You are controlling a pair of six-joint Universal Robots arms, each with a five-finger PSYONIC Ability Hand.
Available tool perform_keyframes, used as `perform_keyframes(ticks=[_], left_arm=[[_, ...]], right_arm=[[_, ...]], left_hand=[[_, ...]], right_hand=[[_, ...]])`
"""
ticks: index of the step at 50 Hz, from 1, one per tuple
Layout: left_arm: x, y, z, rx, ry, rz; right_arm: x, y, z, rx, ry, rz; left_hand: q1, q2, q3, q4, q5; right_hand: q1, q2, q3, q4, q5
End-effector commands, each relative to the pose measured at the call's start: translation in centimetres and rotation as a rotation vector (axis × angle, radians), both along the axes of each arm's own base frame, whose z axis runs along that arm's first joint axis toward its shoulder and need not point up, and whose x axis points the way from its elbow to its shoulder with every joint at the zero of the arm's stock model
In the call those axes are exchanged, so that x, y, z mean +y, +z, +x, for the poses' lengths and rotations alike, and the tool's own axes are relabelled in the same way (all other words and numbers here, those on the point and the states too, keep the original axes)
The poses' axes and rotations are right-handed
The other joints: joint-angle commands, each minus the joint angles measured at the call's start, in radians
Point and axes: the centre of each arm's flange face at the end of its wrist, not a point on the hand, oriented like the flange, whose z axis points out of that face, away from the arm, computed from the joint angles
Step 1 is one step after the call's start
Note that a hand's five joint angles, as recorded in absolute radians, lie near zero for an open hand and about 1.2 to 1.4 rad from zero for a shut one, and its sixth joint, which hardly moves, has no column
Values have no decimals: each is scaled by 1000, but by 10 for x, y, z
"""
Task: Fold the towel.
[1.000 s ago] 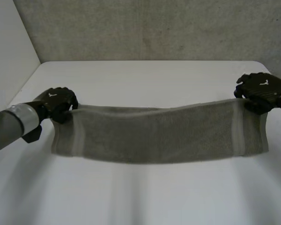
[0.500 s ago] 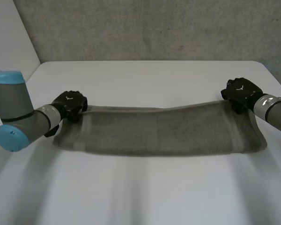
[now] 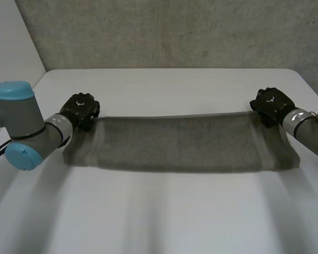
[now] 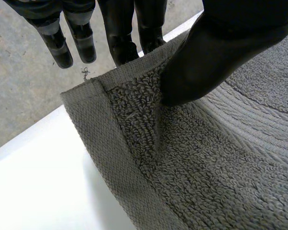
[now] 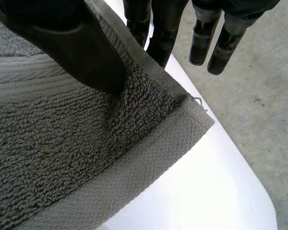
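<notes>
left arm (image 3: 21,132): comes in low at the towel's left end, so the wrist sits level with the cloth.
left robot hand (image 3: 80,108): on the towel's far-left corner, pinching it. The thumb is on the terry face and fingers are behind the hem. Other fingers stick out free past the edge.
towel (image 3: 175,143): grey terry, a long strip spread across the desk between the two hands. The far edge runs straight from corner to corner and the near edge lies loose.
why taut: both far corners are held apart, probably to keep the edge straight and the cloth free of wrinkles.
desk (image 3: 164,87): white, bare beyond the towel's far edge and on its near side.
right robot hand (image 3: 270,104): on the towel's far-right corner with a mirrored pinch. The thumb is on top near the hem and fingers are behind it. The rest are unused.
step (my read): the gripped edge has been carried over and is being laid down along the far edge.
risk: each pinch is shallow, so uneven pull could slip a corner or skew the fold.
</notes>
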Motion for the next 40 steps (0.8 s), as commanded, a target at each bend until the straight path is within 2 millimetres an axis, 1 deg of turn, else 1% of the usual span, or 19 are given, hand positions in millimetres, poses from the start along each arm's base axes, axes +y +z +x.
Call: perform_keyframes(ticks=[1,7,8,9,10,11,12,13,19,22,24,27,29,30,32,33,35,36,40], left_arm=[[-6,3,-1,6,16,-56],[-7,-2,-4,6,13,-69],[-7,-2,-4,6,13,-69],[-8,-4,-4,4,12,-67],[-7,-6,-4,0,13,-57],[-7,-6,-4,0,13,-57],[-6,-7,-4,-3,11,-50],[-5,-8,-4,-5,12,-46],[0,2,-4,-4,14,-52],[5,18,-2,-2,30,-69],[13,28,3,3,43,-71],[19,34,4,5,44,-70],[33,40,9,6,50,-53],[33,40,9,6,50,-53],[50,40,13,14,56,-14],[50,40,13,14,56,-13],[59,41,14,25,56,7],[67,40,15,38,58,31],[88,37,18,80,65,95]], right_arm=[[-5,0,3,0,-5,-55],[-8,-7,4,8,-6,-62],[-8,-8,4,10,-12,-60],[-8,-8,4,10,-12,-60],[-9,-9,3,14,-23,-58],[-9,-9,3,14,-23,-57],[-9,-8,1,18,-39,-59],[-10,-7,0,23,-56,-61],[-7,-2,-1,20,-70,-61],[-3,13,-2,13,-74,-75],[8,32,-5,-10,-80,-82],[16,38,-7,-25,-85,-69],[34,43,-9,-48,-90,-27],[34,43,-9,-48,-91,-27],[56,41,-9,-60,-83,35],[56,41,-9,-60,-83,36],[77,35,-9,-62,-74,122],[77,35,-9,-62,-74,123],[94,22,-26,-63,-99,260]], left_hand=[[105,52,-42,-56,69],[105,52,-42,-56,69],[105,52,-42,-56,69],[-368,-421,-42,-56,-404],[-789,-841,-42,-56,-825],[-793,-846,-42,-56,-829],[-961,-1014,-42,-56,-998],[-1079,-1132,-42,-56,-1115],[-1092,-1145,-42,-56,-1128],[-1092,-1145,-42,-56,-1128],[-1092,-1145,-42,-56,-1128],[-1092,-1145,-42,-56,-1128],[-1092,-1145,-42,-56,-1128],[-1092,-1145,-42,-56,-1128],[-1092,-1145,-42,-56,-1128],[-1092,-1145,-42,-56,-1128],[-1092,-1145,-42,-56,-1128],[-1092,-1145,-42,-56,-1128],[-1092,-1145,-42,-56,-1128]], right_hand=[[92,76,-50,-78,62],[92,76,-50,-78,62],[-311,-327,-50,-78,-341],[-315,-331,-50,-78,-345],[-771,-788,-50,-78,-802],[-776,-792,-50,-78,-806],[-1061,-1077,-50,-78,-1091],[-1130,-1146,-50,-78,-1160],[-1130,-1146,-50,-78,-1160],[-1130,-1146,-50,-78,-1160],[-1130,-1146,-50,-78,-1160],[-1130,-1146,-50,-78,-1160],[-1130,-1146,-50,-78,-1160],[-1130,-1146,-50,-78,-1160],[-1130,-1146,-50,-78,-1160],[-1130,-1146,-50,-78,-1160],[-1130,-1146,-50,-78,-1160],[-1130,-1146,-50,-78,-1160],[-1106,-1122,-50,-78,-1136]])
